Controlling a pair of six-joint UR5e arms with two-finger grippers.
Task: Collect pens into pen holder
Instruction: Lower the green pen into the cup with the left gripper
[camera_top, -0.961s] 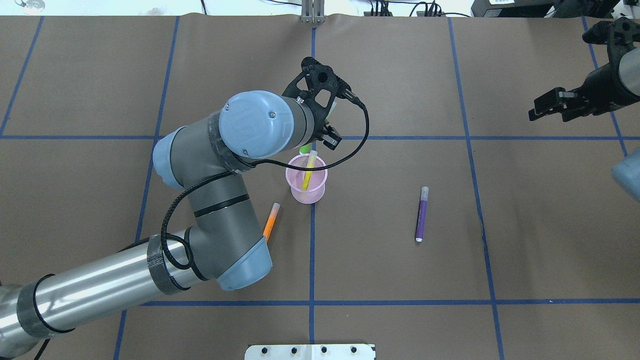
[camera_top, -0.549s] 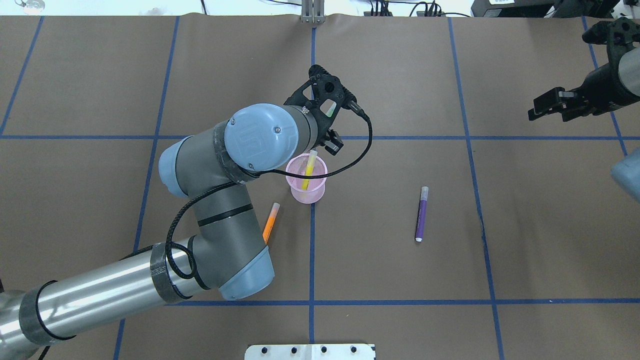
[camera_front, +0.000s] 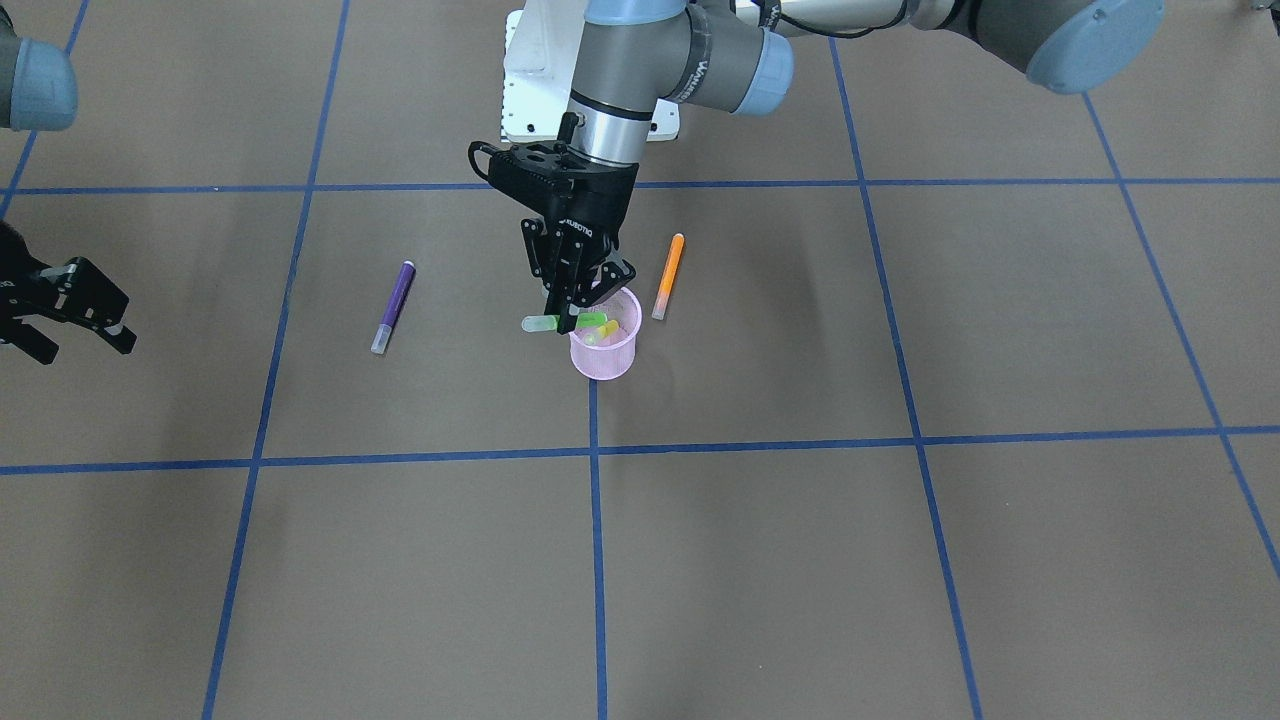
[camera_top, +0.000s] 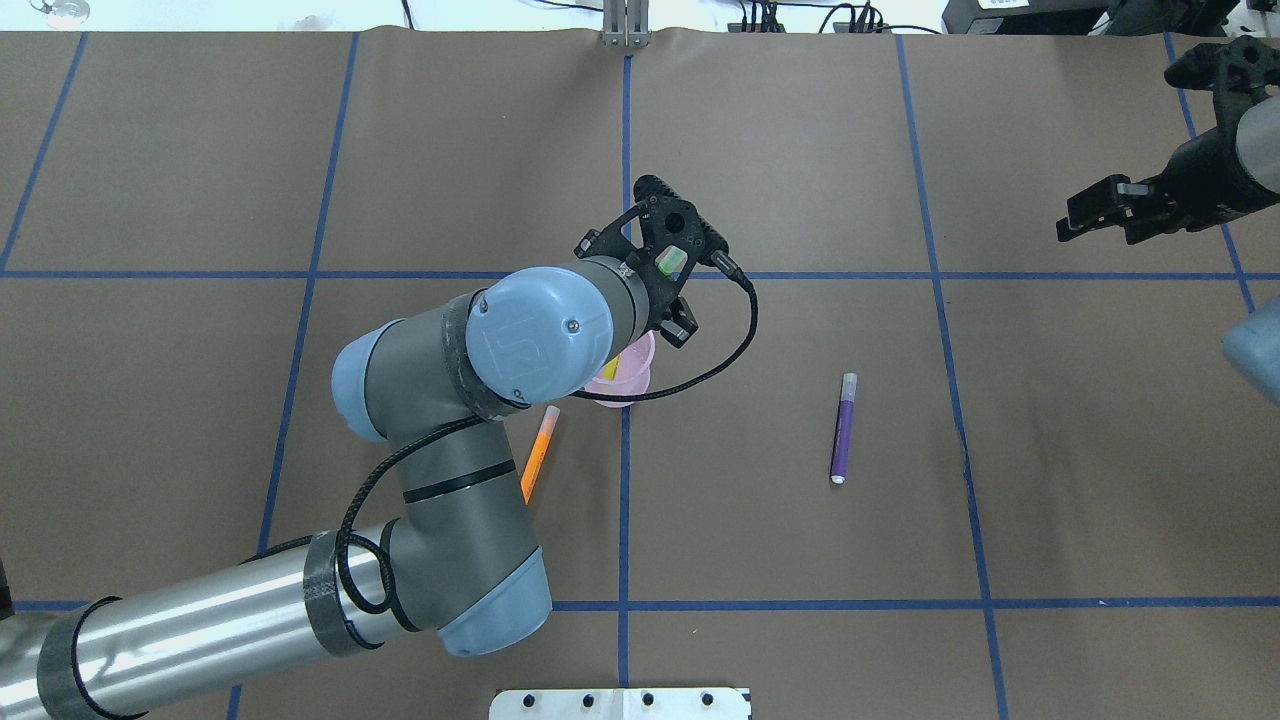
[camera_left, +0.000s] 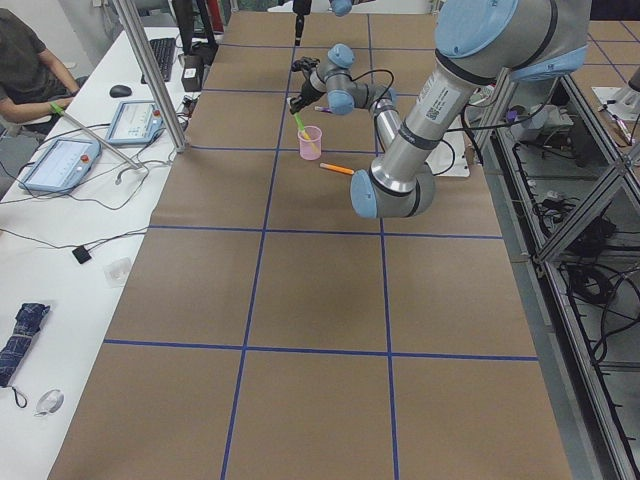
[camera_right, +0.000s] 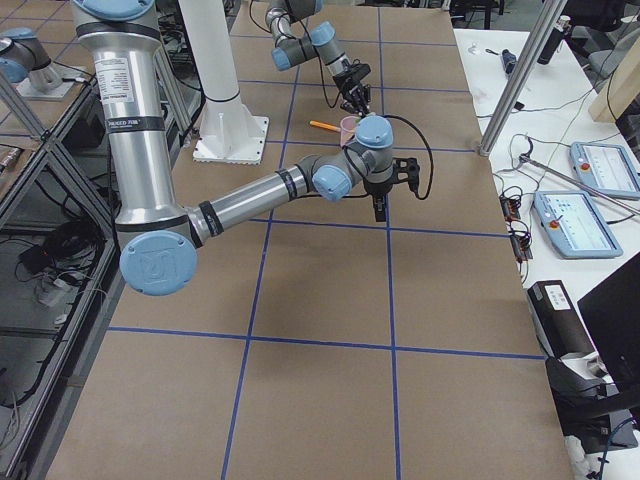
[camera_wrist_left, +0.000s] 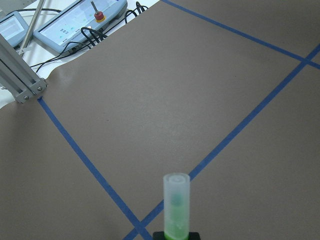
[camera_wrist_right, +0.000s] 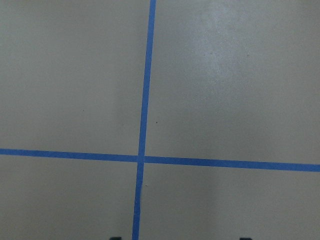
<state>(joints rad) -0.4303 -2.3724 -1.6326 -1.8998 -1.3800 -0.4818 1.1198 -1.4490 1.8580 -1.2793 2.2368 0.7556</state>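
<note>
My left gripper (camera_front: 572, 312) is shut on a green pen (camera_front: 560, 322), holding it roughly level just above the rim of the pink mesh pen holder (camera_front: 605, 352). The pen's pale cap (camera_wrist_left: 176, 192) points away in the left wrist view. A yellow pen (camera_front: 607, 329) stands inside the holder. In the overhead view my left arm covers most of the holder (camera_top: 628, 377). An orange pen (camera_top: 539, 455) lies beside the holder and a purple pen (camera_top: 843, 428) lies further right. My right gripper (camera_top: 1092, 212) hovers open at the far right, holding nothing.
Blue tape lines (camera_top: 624, 500) grid the brown table cover. The white robot base plate (camera_top: 620, 703) sits at the near edge. Teach pendants (camera_left: 60, 160) and a seated person (camera_left: 25, 60) are at a desk beyond the table's far side.
My left arm has moved only slightly with the green pen, and its wrist now covers most of the pen holder in the overhead view. The right arm and the loose pens are unmoved.
</note>
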